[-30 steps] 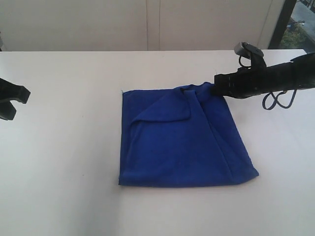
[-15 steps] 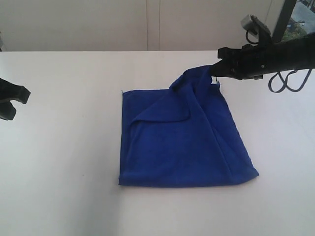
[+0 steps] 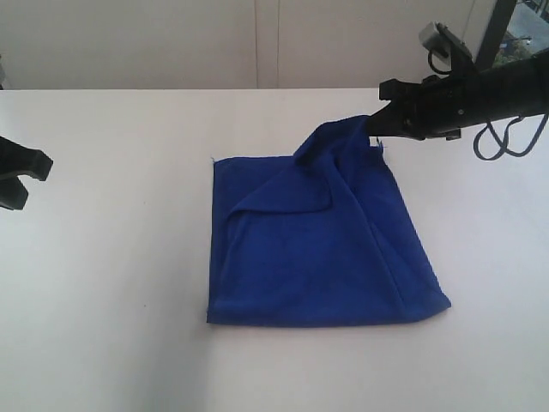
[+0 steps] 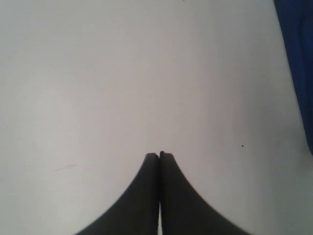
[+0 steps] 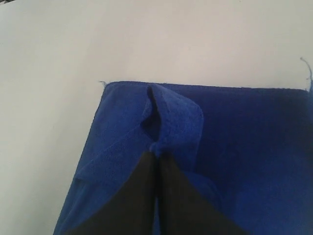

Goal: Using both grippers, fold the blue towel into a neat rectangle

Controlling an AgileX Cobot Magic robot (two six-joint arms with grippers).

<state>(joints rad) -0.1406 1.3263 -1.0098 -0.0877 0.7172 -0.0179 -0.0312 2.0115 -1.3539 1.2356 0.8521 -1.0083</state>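
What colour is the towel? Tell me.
Plain royal blue towel, no pattern; clearest in the exterior view.

White table (image 3: 111, 300) (pale wall (image 3: 129, 43) behind)

towel (image 3: 317, 249): soft matt cloth, slightly fuzzy
worktop (image 3: 111, 283): smooth, matt white
my right hand (image 5: 156, 154): matt black, plastic I'd say

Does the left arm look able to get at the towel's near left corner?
Probably yes: only bare table lies between the left pincer and the blue towel; the right pincer grips its far corner.
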